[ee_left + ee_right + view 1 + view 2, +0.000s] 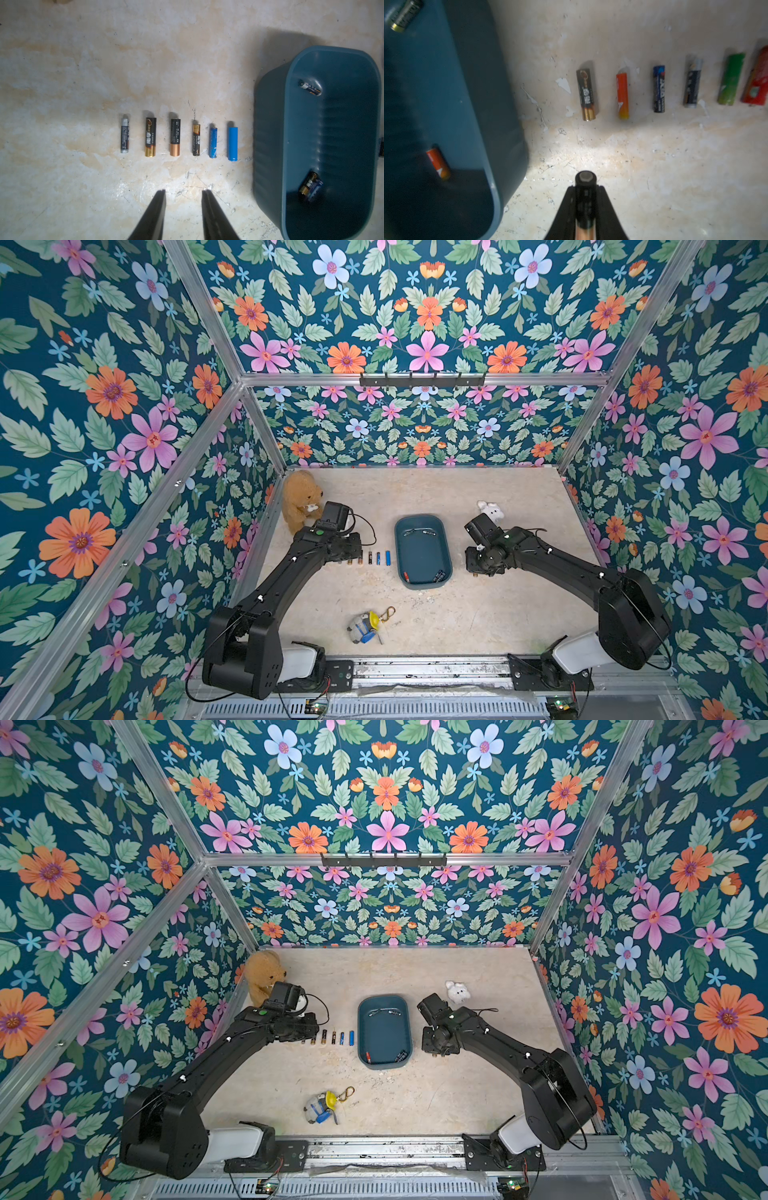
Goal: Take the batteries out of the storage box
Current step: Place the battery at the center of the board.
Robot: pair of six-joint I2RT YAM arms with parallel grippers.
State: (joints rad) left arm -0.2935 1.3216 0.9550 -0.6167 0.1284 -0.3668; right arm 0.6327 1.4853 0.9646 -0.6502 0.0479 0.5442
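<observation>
Pinching a black-and-copper cylindrical battery [584,207] seemingly bound for the row [622,95] beside the teal plastic storage box [477,83], right pincer [586,188] hovers; left pincer [184,192] spread, empty.

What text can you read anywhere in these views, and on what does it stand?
"AA": on the black-and-copper cylindrical battery, lying in the row beside the teal plastic storage box.
Chinese characters on the black-and-gold battery next to it: too blurred to read.
Remaining batteries: print too small or blurred.
</observation>
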